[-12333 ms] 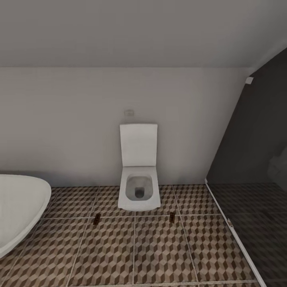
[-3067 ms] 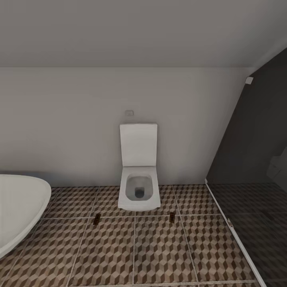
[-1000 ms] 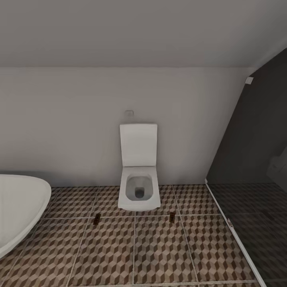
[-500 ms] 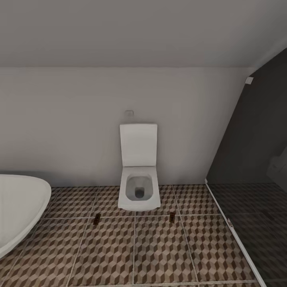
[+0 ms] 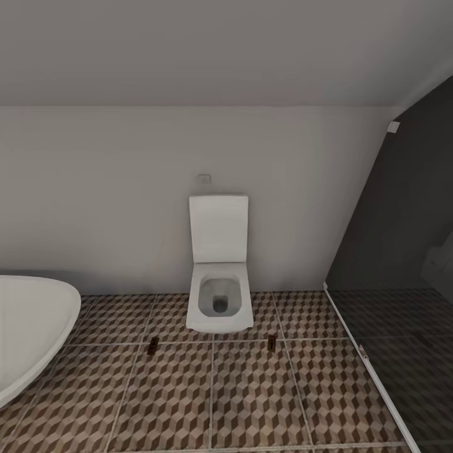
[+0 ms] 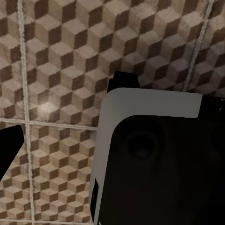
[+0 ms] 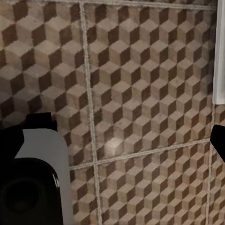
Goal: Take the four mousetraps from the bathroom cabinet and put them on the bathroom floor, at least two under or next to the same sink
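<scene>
Mousetraps: two lie on the bathroom floor (image 5: pixel 251 402), one (image 5: pixel 153 345) just off the toilet's left front corner, one (image 5: pixel 271 342) just off its right front corner, well apart from each other.
Other two mousetraps: whereabouts cannot be told.
Toilet (image 5: pixel 219 277): white, square, lid up, against the back wall between the two traps.
Bathtub (image 5: pixel 31 327): white rounded rim at the robot's left.
Shower (image 5: pixel 402 352): darker glass-shaded tiles at the right, behind a pale threshold strip.
Left hand: state cannot be told; the wrist view looks down at patterned tile past a pale and dark housing.
Right hand: state cannot be told; its wrist view likewise looks down at tile, nothing seen held.
Step in hand: judged to be a check of traps already set down.
Next move: likely turning toward the sink or the cabinet, since the traps on view sit by the toilet.
In the way: the bathtub and the shower threshold narrow the turning room.
</scene>
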Robot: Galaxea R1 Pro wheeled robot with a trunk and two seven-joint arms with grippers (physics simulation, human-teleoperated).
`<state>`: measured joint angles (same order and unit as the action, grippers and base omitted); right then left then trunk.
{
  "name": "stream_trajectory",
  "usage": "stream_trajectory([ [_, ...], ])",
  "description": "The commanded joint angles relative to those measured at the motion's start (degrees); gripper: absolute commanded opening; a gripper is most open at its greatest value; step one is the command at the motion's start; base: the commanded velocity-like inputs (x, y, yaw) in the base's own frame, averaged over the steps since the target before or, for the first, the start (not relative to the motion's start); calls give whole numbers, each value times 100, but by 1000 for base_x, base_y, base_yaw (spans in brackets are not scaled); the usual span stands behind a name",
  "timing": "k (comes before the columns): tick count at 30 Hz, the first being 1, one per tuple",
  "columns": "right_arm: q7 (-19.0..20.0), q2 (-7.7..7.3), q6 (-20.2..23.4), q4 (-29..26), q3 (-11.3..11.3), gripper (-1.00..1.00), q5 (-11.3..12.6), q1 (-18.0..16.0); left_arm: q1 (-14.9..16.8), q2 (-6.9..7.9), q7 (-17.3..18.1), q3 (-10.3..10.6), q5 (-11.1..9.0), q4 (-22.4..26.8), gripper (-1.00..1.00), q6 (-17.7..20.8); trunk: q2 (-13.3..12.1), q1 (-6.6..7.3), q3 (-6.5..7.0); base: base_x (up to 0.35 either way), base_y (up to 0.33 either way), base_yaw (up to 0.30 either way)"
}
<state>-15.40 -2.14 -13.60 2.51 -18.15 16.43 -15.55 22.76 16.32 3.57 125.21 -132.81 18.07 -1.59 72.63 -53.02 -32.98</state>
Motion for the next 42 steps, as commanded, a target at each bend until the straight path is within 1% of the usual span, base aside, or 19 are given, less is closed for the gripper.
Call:
stream_trajectory([
  [1, 2, 3, -38, 21, -48, 100, 53, -8, 9, 2, 21, 47, -61, 12, 100, -17, 3, 0, -5, 0, 0, 0],
  [42, 2, 2, -38, 21, -48, 100, 53, -9, 9, 1, 21, 47, -61, 12, 100, -17, 3, 0, -5, 0, 0, 0],
])
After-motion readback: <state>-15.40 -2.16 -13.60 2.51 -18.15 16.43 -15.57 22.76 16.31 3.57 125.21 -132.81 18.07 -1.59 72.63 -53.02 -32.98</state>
